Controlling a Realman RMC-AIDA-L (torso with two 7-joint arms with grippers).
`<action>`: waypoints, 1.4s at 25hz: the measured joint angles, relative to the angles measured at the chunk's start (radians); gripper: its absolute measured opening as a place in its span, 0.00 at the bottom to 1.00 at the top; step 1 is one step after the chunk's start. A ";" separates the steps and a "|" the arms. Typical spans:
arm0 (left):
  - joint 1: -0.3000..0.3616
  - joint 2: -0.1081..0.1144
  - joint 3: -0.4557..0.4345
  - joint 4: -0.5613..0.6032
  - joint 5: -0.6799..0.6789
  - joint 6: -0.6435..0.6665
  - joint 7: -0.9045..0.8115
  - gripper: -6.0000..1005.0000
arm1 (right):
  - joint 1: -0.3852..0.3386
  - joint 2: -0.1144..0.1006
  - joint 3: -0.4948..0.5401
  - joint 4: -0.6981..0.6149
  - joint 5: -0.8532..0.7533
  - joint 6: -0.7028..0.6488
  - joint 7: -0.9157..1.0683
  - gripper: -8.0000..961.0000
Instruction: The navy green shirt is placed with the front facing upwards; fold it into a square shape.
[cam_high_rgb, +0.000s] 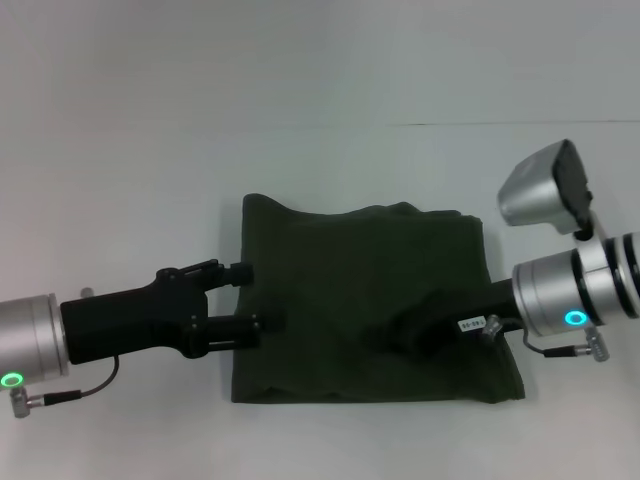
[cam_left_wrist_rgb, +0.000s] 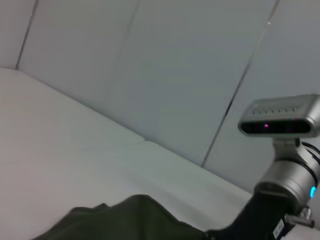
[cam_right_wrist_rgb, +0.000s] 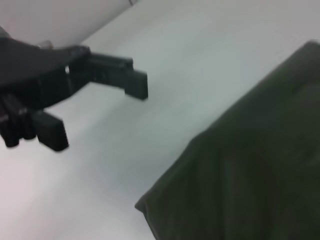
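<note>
Between both hands, folded shirt (cam_high_rgb: 365, 300)

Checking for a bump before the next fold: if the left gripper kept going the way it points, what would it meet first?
Most likely the right gripper: the left gripper, fingers open, sits above the shirt's left edge pointing nearly level across it. The right gripper lies farther along; its height is unclear.

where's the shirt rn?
In the head view the navy green shirt lies folded into a rough square at the middle of the white table, between the left gripper at its left edge and the right gripper over its right part.
</note>
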 joint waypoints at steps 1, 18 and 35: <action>0.000 -0.001 0.001 -0.001 0.001 0.001 0.000 0.90 | -0.010 0.000 0.005 -0.019 0.000 -0.008 0.002 0.01; -0.005 -0.010 0.021 -0.006 -0.002 -0.006 -0.005 0.90 | -0.055 -0.012 0.042 -0.032 -0.106 -0.022 0.061 0.01; -0.031 -0.013 0.012 -0.006 -0.008 -0.074 -0.008 0.90 | -0.080 -0.012 0.265 -0.047 -0.099 -0.060 -0.011 0.02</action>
